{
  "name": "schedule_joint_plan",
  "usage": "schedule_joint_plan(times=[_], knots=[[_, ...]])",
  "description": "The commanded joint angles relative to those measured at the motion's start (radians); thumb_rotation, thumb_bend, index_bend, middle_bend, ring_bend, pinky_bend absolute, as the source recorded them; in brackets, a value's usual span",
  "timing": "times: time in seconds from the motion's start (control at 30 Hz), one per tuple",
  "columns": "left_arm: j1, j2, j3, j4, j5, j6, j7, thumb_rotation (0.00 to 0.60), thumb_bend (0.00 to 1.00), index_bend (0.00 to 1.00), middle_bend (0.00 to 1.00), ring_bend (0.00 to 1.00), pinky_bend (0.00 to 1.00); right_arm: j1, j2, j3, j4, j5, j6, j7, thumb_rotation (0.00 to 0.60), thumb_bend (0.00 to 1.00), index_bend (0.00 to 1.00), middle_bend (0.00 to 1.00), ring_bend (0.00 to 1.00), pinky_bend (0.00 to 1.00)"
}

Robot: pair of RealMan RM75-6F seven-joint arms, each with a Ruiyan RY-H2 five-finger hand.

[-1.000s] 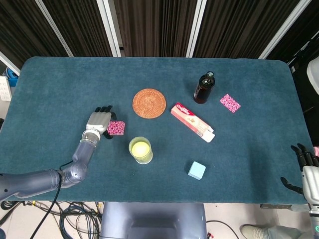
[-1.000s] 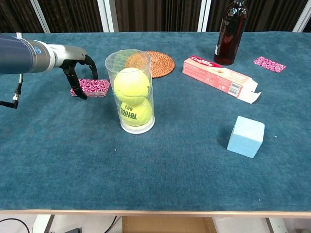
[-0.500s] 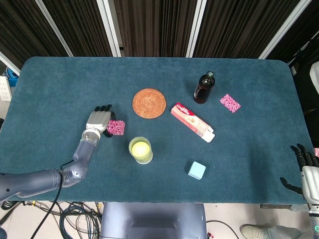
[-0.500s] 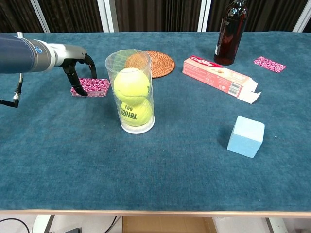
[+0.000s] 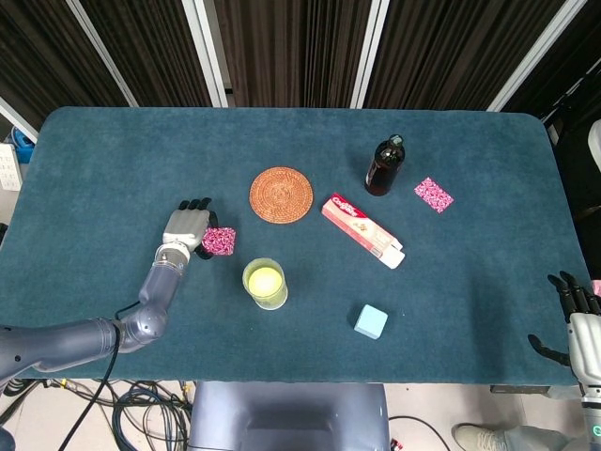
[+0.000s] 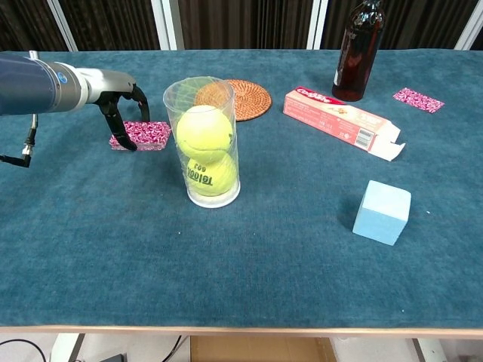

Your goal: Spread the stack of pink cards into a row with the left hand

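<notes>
Left hand arches over the stack of pink cards, curled fingertips bearing on its left end, apparently positioned to sweep it sideways into a row; nothing is grasped.

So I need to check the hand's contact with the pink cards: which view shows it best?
The chest view: it shows the card stack side-on, with the left hand's fingertips at its left end. The head view shows the stack only from above, small, partly covered by the hand.
</notes>
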Motion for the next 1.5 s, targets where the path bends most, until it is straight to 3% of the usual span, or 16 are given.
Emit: schedule_joint_plan(times=[0.03, 0.5, 1.13, 1.3, 1.5], knots=[[-0.002, 0.001, -0.001, -0.002, -0.004, 0.003, 0.003, 0.6, 0.22, 0.46, 0.12, 0.0, 0.0, 0.001, 0.001, 0.0, -0.002, 0.001, -0.003, 0.001, 0.6, 0.17, 0.11, 0.08, 0.15, 0.2], [-0.016, 0.021, -0.002, -0.026, -0.037, 0.006, 0.026, 0.6, 0.3, 0.47, 0.12, 0.0, 0.0, 0.002, 0.003, -0.003, -0.004, -0.002, -0.007, 0.007, 0.6, 0.17, 0.11, 0.08, 0.15, 0.19], [-0.01, 0.071, -0.003, -0.1, -0.022, 0.017, 0.008, 0.6, 0.31, 0.48, 0.13, 0.0, 0.0, 0.003, 0.003, -0.002, -0.005, 0.001, -0.008, 0.002, 0.6, 0.17, 0.11, 0.08, 0.15, 0.19], [0.005, 0.113, 0.005, -0.159, -0.016, 0.027, -0.003, 0.6, 0.31, 0.48, 0.13, 0.0, 0.0, 0.002, 0.004, -0.002, -0.003, 0.001, -0.007, 0.005, 0.6, 0.17, 0.11, 0.08, 0.15, 0.19], [0.043, 0.205, 0.036, -0.315, 0.035, 0.073, -0.016, 0.6, 0.31, 0.48, 0.13, 0.0, 0.0, 0.0, 0.005, -0.003, -0.008, 0.001, -0.005, 0.002, 0.6, 0.17, 0.11, 0.08, 0.15, 0.2]])
